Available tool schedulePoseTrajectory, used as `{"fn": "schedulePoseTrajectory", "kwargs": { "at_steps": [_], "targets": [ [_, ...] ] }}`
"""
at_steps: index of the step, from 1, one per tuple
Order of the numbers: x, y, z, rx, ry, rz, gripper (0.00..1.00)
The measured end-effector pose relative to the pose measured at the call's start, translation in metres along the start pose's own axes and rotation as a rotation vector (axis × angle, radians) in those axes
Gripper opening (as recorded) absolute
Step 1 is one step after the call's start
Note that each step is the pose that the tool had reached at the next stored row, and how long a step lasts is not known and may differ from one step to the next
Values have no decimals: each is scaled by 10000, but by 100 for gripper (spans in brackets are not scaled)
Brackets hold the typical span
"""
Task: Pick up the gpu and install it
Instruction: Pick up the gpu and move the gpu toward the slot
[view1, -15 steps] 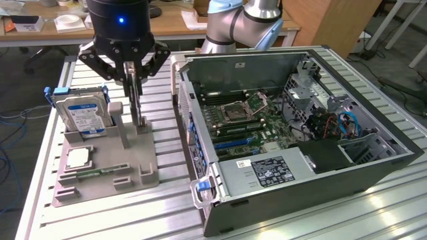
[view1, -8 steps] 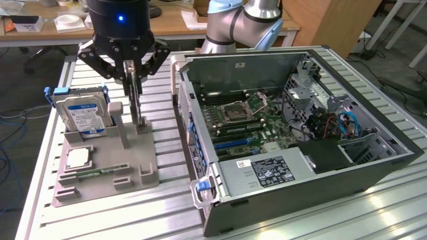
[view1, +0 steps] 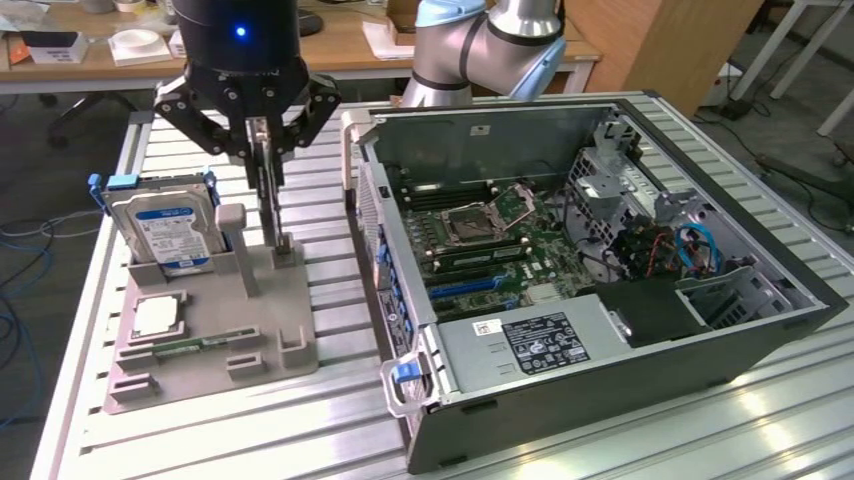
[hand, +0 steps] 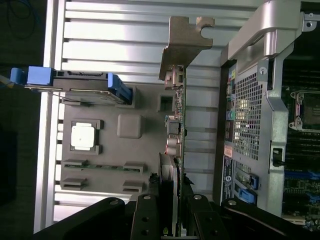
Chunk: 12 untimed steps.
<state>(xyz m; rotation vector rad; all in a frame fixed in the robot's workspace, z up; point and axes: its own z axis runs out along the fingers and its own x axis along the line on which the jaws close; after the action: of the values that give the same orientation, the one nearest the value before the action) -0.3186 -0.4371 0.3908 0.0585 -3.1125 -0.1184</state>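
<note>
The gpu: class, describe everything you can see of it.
The gpu is a thin circuit board seen edge-on, with small ports near the silver metal bracket at one end. It stands upright over the grey holder, beside the open computer case. The tool grips it, a finger on each face.

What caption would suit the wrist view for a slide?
Seen edge-on, the gpu is held between the jaws of the gripper, over the gray parts holder, beside the open computer case.
</note>
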Motion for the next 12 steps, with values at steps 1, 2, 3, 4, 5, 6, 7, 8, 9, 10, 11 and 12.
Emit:
{"fn": "schedulePoseTrajectory", "kwargs": {
  "at_steps": [1, 2, 3, 4, 5, 6, 7, 8, 9, 10, 11, 12],
  "targets": [
    [0, 0, -3, 0, 0, 0, 27],
    [0, 0, -7, 0, 0, 0, 27],
    [0, 1, -11, 0, -1, 0, 27],
    [0, 1, -15, 0, 0, 0, 27],
    [0, 1, -18, -1, 0, 0, 27],
    [1, 1, -22, 0, 0, 0, 27],
    [1, 2, -26, 0, 0, 0, 27],
    [1, 2, -29, 0, -1, 0, 27],
    [1, 2, -33, -1, -1, 0, 27],
    [1, 2, -37, -1, -1, -1, 27],
    [1, 2, -40, -1, 0, -1, 27],
    [1, 2, -44, 0, -1, -1, 27]
  ]
}}
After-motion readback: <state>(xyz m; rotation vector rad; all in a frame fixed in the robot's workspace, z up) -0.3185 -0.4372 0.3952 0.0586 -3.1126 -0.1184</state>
